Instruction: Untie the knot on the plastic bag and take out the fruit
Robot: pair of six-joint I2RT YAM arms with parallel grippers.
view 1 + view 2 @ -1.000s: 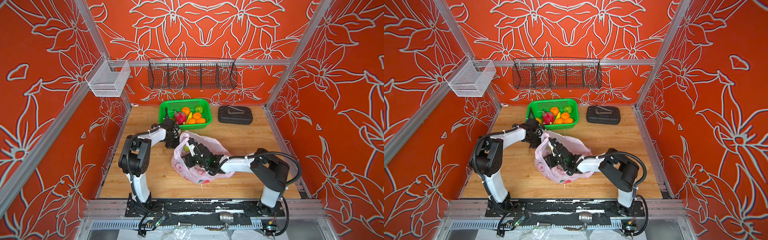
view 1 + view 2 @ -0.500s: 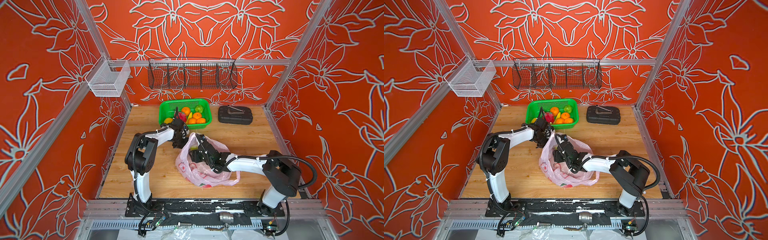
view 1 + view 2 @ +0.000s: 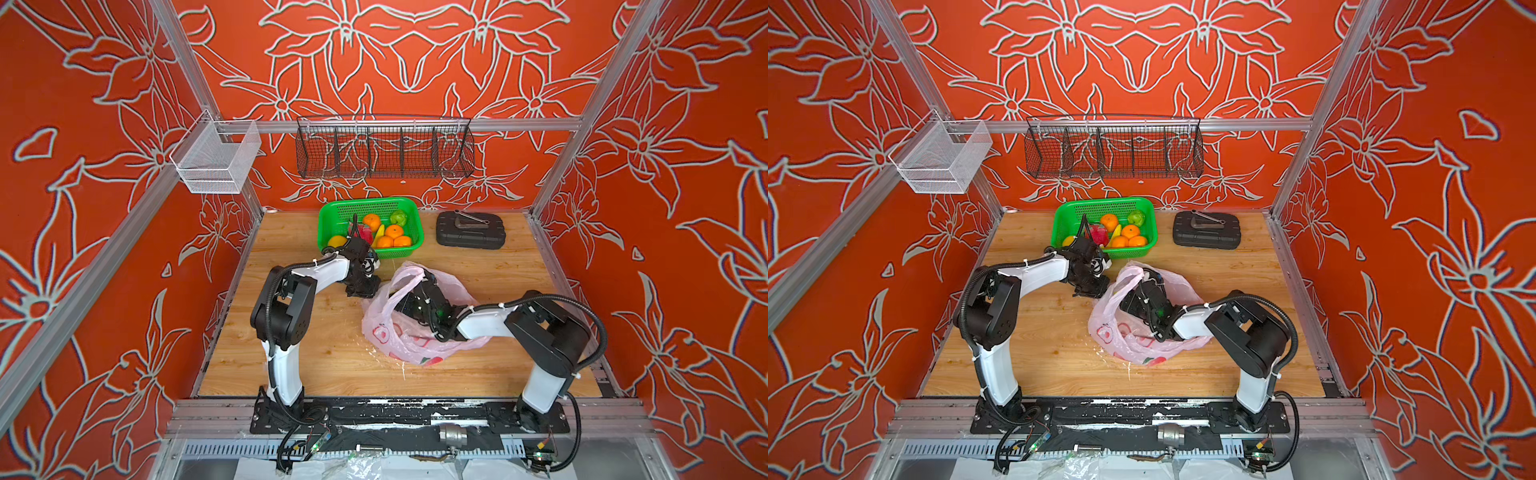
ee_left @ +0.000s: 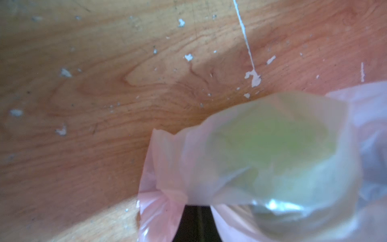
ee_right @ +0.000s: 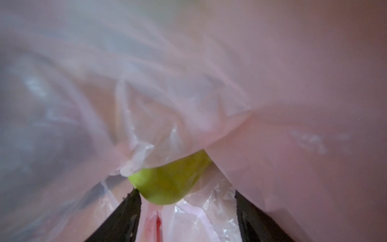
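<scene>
At the far-left edge of the thin, translucent pink plastic bag [image 3: 395,345], crinkled and stamped with red marks: black left gripper [image 3: 368,289], jaws together on a puckered fold of the bag's film. The left wrist view shows the gathers and a blurred round green shape through the plastic.

Beyond the bag, left of its middle: rectangular green perforated plastic basket [image 3: 353,210]. It holds glossy fruit: round oranges [image 3: 393,231], a magenta dragon fruit [image 3: 365,232], a knobbly green piece [image 3: 398,217], a yellow round one [image 3: 336,240], and a curved yellow banana [image 3: 379,231].

Under the bag: pale wood-grain board [image 3: 316,353], matte, flecked with white chips.

Top of the bag: a flat pink handle loop [image 3: 409,279] arches up, mouth open.

Inside the bag: right gripper [image 5: 188,201], black fingers spread. A smooth yellow-green fruit [image 5: 169,184] sits between the tips, one tip against its side, the other apart from it. Pink film drapes over the fruit's top.

Beyond the bag to the right, well apart: flat black moulded plastic case [image 3: 469,239], with a grey metal tool [image 3: 471,219] lying on its lid.
</scene>
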